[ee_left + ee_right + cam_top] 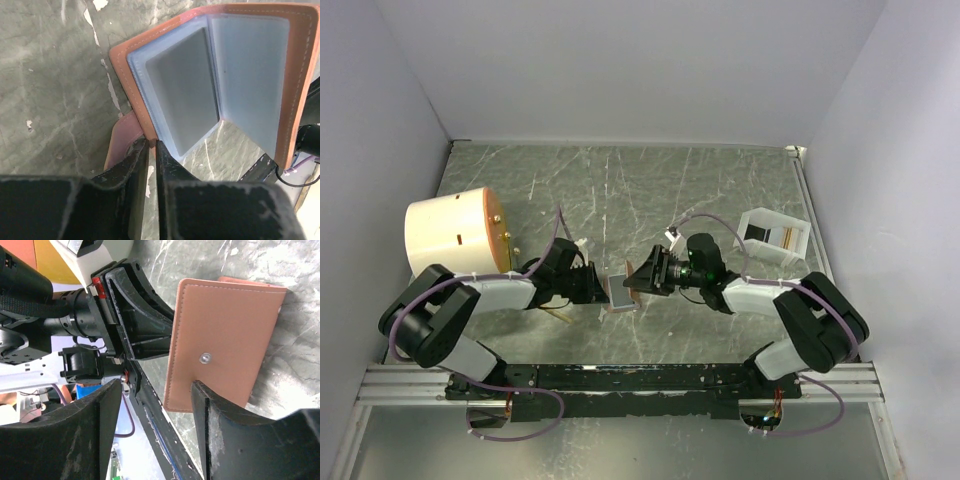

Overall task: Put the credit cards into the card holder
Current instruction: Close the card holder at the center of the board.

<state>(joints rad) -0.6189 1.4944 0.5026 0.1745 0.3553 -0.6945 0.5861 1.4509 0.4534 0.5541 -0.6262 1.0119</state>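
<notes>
Here we are over the grey marbled desk (720, 190), and the biggest thing on it is the cream cylinder (450, 235), sitting at the left. Both arms reach in toward the middle, and they meet just near of centre. Far right we spot the white tray (798, 240), with something flat and striped inside that is too small for us to name.

Between the two arms stands the card holder (621, 293), opened like a book. Its pale blue-grey lining faces left and its tan outer cover faces right. We cannot tell whether it touches the desk.

The left gripper (151, 144) has its fingers pressed almost together, pinching the holder's near edge just beside the small tab (122, 145). The right gripper (156, 385) is spread wide and grips nothing, with the tan cover and its little snap stud (204, 358) just beyond its fingertips.
</notes>
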